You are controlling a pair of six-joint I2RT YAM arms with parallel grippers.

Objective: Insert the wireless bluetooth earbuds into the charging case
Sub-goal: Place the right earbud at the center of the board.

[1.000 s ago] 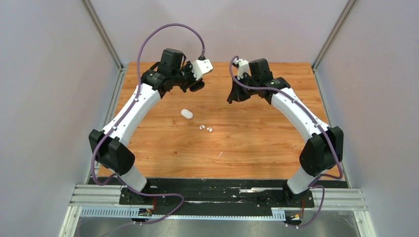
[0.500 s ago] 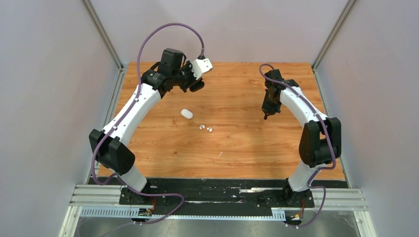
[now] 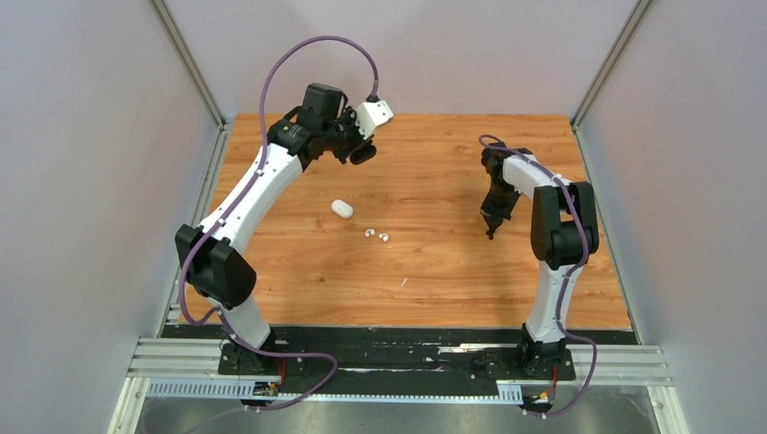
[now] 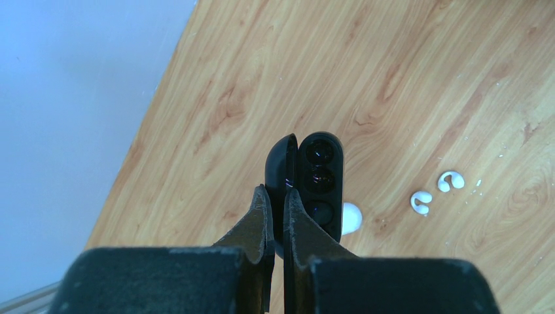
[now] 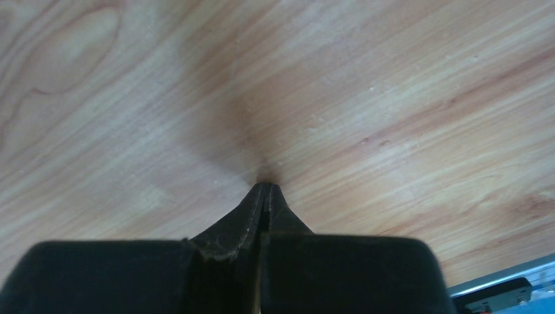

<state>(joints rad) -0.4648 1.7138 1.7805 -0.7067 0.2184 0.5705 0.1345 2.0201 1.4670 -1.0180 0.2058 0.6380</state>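
My left gripper (image 3: 362, 152) is shut on an open black charging case (image 4: 319, 176) and holds it above the far left of the table. In the left wrist view my gripper (image 4: 276, 191) pinches the case near its lid hinge. Dark glossy shapes sit in its wells; I cannot tell if they are the black earbuds. Two white earbuds (image 3: 369, 232) (image 3: 383, 238) lie on the wood mid-table, also in the left wrist view (image 4: 421, 201) (image 4: 451, 181). A shut white case (image 3: 341, 209) lies to their left. My right gripper (image 3: 491, 228) is shut and empty, tips on the wood (image 5: 265, 185).
The wooden table (image 3: 434, 271) is walled by grey panels at left, right and back. The right arm is folded upright near the table's right side. The white case shows partly behind the black case in the left wrist view (image 4: 351, 218).
My right arm has swung from the far middle to the right and folded back, its shut gripper lowered to the table. My left gripper with the black case has shifted slightly.
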